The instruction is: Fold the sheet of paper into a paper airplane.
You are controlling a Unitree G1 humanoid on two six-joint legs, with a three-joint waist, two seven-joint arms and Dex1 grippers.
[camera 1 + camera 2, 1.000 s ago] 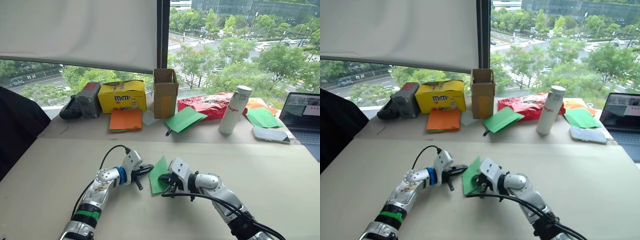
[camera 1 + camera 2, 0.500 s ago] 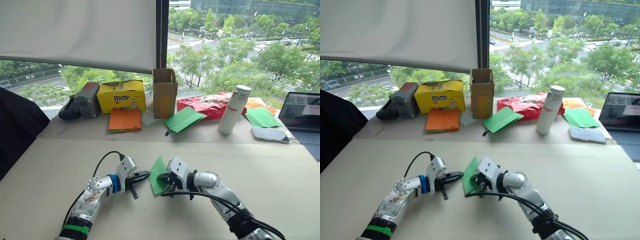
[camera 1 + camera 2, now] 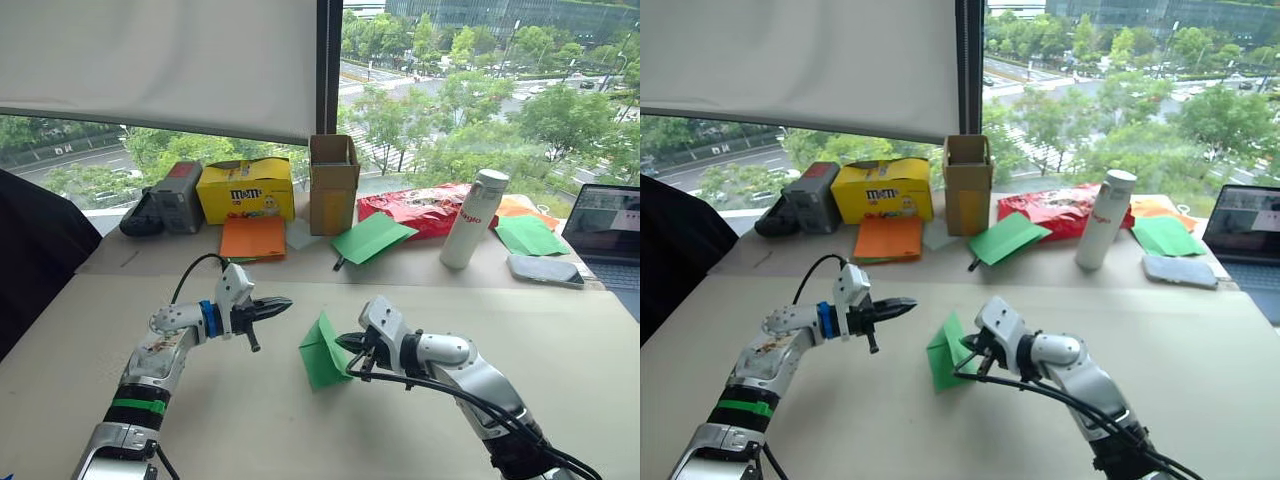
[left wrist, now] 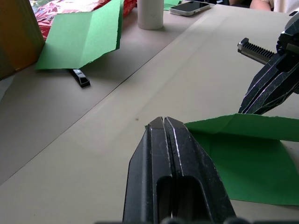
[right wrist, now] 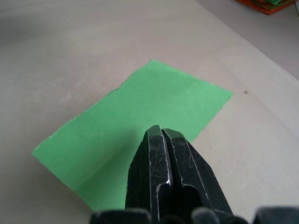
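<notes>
Left eye view finds right pincer (image 3: 350, 347) closed, empty, beside folded sheet of paper (image 3: 322, 351), one flap standing up off table (image 3: 560, 330), left pincer (image 3: 272, 304) closed, empty, raised aside.

Laptop (image 3: 608, 232) cut off at edge

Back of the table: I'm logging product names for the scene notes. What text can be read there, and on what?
"m&m's" on the front of the yellow box.
Red letters on the white bottle: too small to read for sure.
Print on the red snack bag: too small to read.
Laptop screen: nothing legible.
</notes>
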